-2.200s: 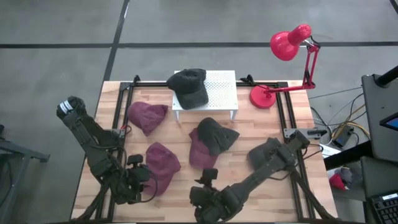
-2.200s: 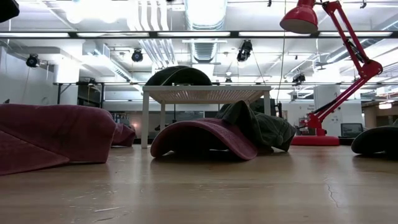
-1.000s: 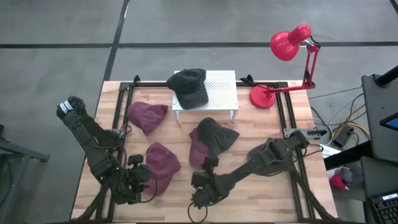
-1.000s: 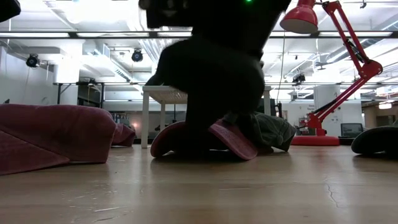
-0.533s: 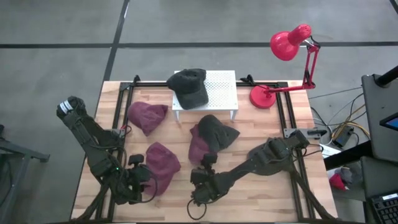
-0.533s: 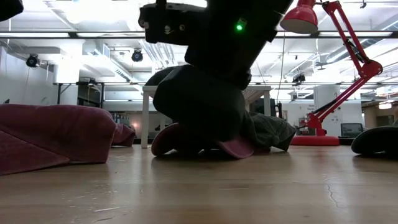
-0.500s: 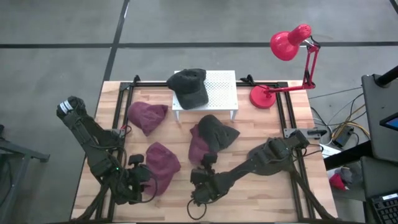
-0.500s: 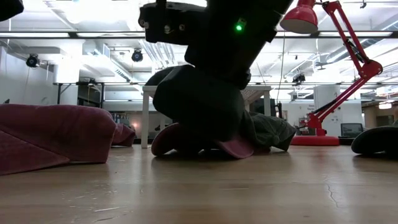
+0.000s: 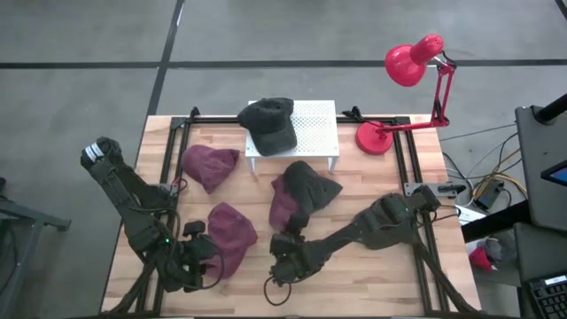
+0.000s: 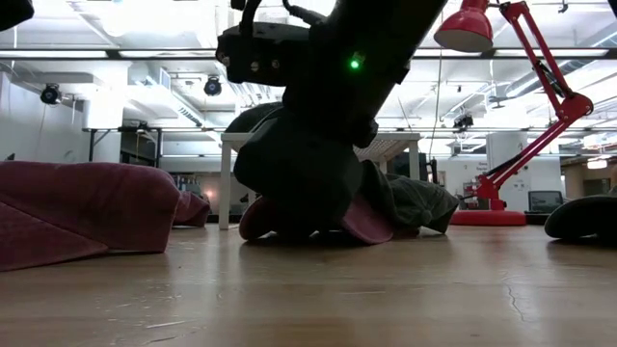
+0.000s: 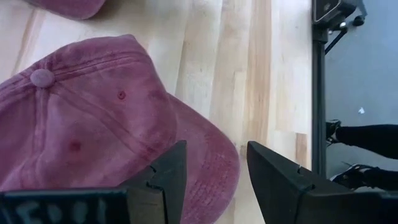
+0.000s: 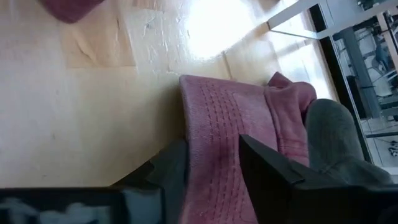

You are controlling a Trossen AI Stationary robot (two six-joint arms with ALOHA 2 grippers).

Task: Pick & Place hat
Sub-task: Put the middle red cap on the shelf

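Bright ceiling strip lights [image 10: 318, 14] backlight the low view, leaving the arm a dark silhouette; glare whitens the pale wooden worktop [image 12: 214, 25].

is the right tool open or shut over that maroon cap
Open. In the right wrist view the right tool has its two dark fingers apart, with the brim of the maroon cap showing between them.

Maroon cap [image 9: 285, 206] under dark cap [image 9: 310, 187]
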